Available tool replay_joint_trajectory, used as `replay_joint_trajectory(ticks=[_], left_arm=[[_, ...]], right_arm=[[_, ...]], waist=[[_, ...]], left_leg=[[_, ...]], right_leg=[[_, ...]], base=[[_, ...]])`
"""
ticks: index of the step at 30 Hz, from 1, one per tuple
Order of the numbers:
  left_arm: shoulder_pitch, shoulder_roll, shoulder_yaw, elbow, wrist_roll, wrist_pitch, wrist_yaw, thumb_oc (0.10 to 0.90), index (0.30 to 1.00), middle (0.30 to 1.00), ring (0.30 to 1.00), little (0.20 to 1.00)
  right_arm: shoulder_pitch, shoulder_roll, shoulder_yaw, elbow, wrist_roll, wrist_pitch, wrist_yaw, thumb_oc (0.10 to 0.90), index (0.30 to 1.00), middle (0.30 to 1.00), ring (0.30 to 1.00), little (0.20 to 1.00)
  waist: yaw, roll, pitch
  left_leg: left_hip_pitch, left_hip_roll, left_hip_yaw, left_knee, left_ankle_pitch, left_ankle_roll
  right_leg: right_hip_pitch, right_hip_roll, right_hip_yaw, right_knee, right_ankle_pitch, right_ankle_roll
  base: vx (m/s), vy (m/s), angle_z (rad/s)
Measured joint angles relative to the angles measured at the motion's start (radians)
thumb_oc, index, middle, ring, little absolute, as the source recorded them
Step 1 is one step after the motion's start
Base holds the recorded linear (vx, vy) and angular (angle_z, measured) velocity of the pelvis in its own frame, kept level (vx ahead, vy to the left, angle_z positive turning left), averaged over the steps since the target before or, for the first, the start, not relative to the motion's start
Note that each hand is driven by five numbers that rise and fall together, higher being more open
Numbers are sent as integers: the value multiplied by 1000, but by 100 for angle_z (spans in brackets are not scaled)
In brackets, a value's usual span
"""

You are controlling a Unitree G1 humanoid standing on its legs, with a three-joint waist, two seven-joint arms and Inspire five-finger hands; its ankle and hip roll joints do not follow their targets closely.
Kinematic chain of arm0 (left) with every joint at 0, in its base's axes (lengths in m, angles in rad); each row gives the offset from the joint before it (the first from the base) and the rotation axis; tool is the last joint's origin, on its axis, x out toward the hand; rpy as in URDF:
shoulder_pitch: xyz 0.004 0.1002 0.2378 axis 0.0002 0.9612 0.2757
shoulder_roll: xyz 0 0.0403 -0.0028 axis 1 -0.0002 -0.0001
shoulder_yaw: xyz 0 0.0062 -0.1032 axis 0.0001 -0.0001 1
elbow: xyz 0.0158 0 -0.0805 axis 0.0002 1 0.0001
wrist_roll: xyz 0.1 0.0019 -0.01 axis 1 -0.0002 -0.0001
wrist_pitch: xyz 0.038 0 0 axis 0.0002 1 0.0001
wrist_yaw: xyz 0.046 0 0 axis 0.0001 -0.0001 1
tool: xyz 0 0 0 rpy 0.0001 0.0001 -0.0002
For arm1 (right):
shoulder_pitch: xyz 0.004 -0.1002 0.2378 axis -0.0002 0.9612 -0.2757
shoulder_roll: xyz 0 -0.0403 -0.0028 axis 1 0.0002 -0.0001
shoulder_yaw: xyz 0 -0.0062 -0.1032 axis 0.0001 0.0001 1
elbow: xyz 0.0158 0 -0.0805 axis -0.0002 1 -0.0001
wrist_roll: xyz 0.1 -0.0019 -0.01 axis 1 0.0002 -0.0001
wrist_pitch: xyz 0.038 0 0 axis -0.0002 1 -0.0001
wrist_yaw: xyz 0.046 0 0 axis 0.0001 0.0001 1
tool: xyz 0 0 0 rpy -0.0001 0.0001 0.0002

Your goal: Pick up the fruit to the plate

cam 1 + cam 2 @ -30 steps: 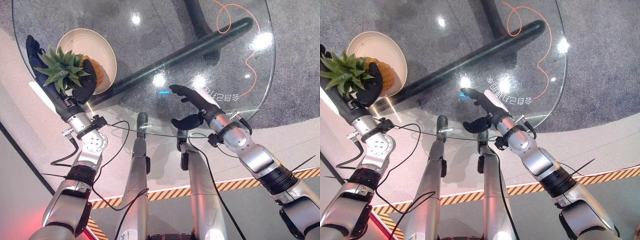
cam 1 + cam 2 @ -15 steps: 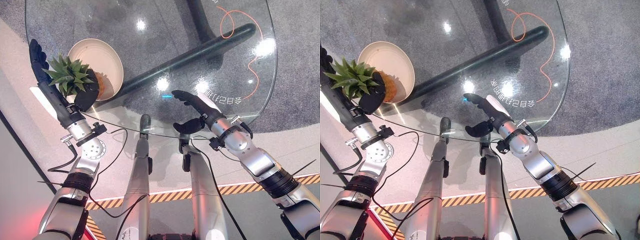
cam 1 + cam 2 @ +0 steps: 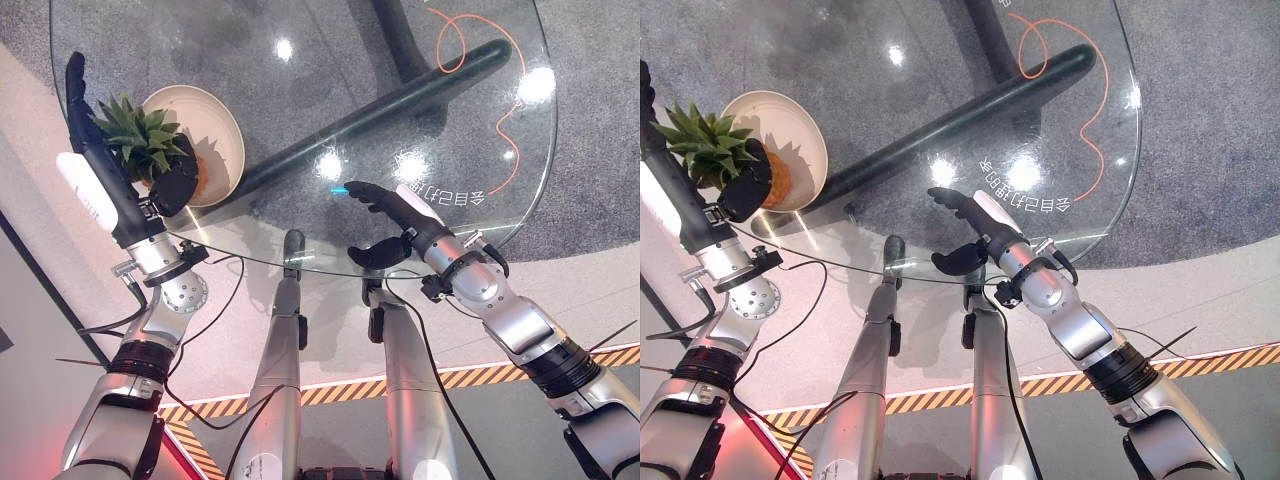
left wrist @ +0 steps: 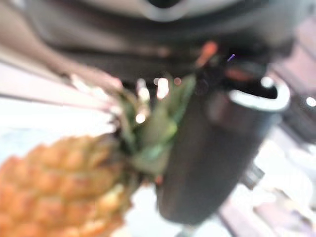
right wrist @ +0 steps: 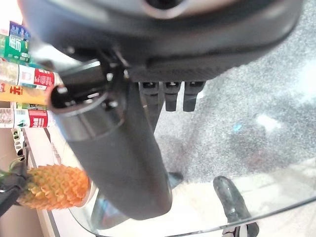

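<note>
Pineapple, one, standing on one plate, left hand open beside its leaves; right hand relaxed.

The robot's left silver-grey arm reaches up along the left edge of the round glass counter. Its dark left hand is open beside the leafy top of an orange pineapple, and one finger points straight up. The right silver-grey arm reaches in over the near edge. Its dark right hand is spread wide and holds nothing.
</note>
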Motion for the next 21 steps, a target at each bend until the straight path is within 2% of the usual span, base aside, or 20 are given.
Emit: replay_joint_trajectory(ticks=[16, 21], left_arm=[[7, 91, 0, -42, 133, 126, 19, 800, 900, 900, 900, 900], [33, 111, 1, -84, 152, 134, 30, 800, 900, 900, 900, 900]], right_arm=[[22, -28, -4, -22, 2, 20, 9, 800, 900, 900, 900, 900], [59, -30, -21, -26, 1, 27, 10, 800, 900, 900, 900, 900]], waist=[[4, 1, 0], [7, 5, 0]], left_leg=[[11, -1, 15, 1, 3, 3], [21, -1, 15, -1, 3, 3]], right_leg=[[6, 0, 15, 2, -1, 2], [16, 0, 15, 2, -2, 3]], base=[[1, 3, -1], [0, 0, 0]])
